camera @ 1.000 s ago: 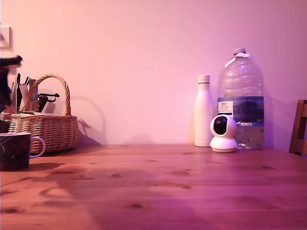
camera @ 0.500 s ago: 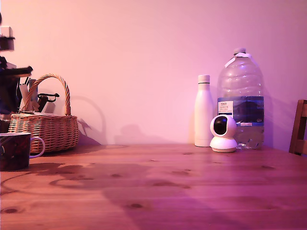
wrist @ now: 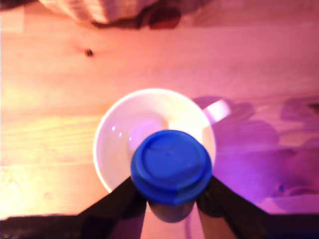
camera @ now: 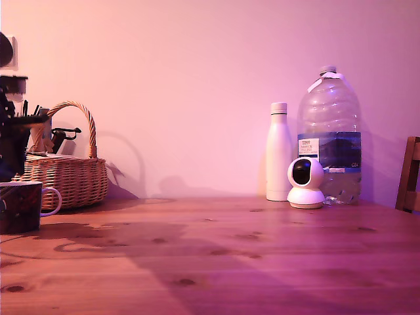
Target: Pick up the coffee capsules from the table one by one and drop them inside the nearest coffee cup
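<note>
Above the coffee cup (wrist: pixel 154 144) at the exterior view's far left table (camera: pixel 262 262) edge, the gripper (wrist: pixel 172 196), having shifted over from a second ago, clamps a blue coffee capsule (wrist: pixel 171 167) directly over the cup's pale interior, so release appears due next.

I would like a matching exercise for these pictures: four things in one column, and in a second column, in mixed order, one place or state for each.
Things:
1. blue coffee capsule
2. coffee cup
3. wicker basket
4. white bottle

Places or states:
A. stands by the wall beside the big water jug
B. held between the fingers of the gripper
C. behind the cup, at the exterior view's left
D. on the table, directly under the capsule, inside pale

Pairs: 1-B, 2-D, 3-C, 4-A
</note>
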